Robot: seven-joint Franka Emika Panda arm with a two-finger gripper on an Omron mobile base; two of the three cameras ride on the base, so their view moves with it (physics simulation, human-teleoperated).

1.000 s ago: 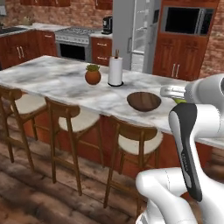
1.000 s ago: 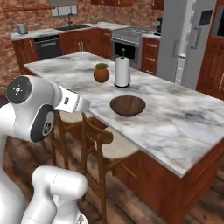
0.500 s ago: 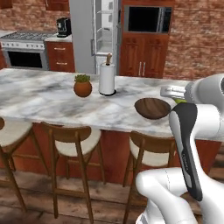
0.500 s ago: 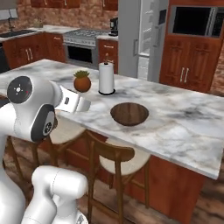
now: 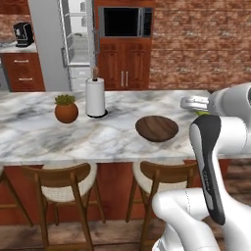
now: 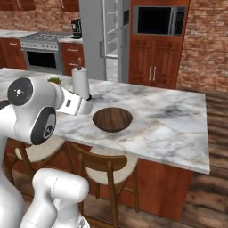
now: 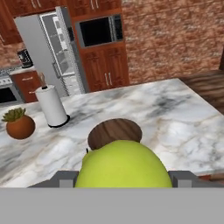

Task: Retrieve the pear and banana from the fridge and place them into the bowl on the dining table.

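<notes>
**Desk:** Where is the pear (image 7: 124,164)?

**Photographer:** Pinched in the pincer (image 7: 124,180); in the hand view the yellow-green fruit bulges between the two grey finger pads, one pad (image 7: 64,179) on either side of it, and hides the near rim of the bowl (image 7: 114,132); in the left base view a sliver of green (image 5: 202,112) shows at the tip of the arm, just to the right of the bowl (image 5: 156,128).

**Desk:** And the bowl itself?

**Photographer:** Dark brown, shallow and wide, standing on the marble bench (image 6: 176,120); nothing shows inside it from the right base view (image 6: 112,119); taking the bowl as the mark, the paper towel roll (image 5: 95,97) stands upright to its left and farther back, and the terracotta pot with its green plant (image 5: 66,109) sits left of the roll again, both well apart from the bowl.

**Desk:** The fridge?

**Photographer:** Beyond the bowl, across the bench and to the left; the grey fridge (image 5: 49,45) has a door open, with white shelves visible inside; a reddish wooden oven cabinet (image 6: 158,49) stands just beside it on the right, brick wall beyond that; wooden stools (image 5: 68,184) are tucked under the bench on the near side of the bowl.

**Desk:** The banana?

**Photographer:** Cannot tell from these pictures.
</notes>
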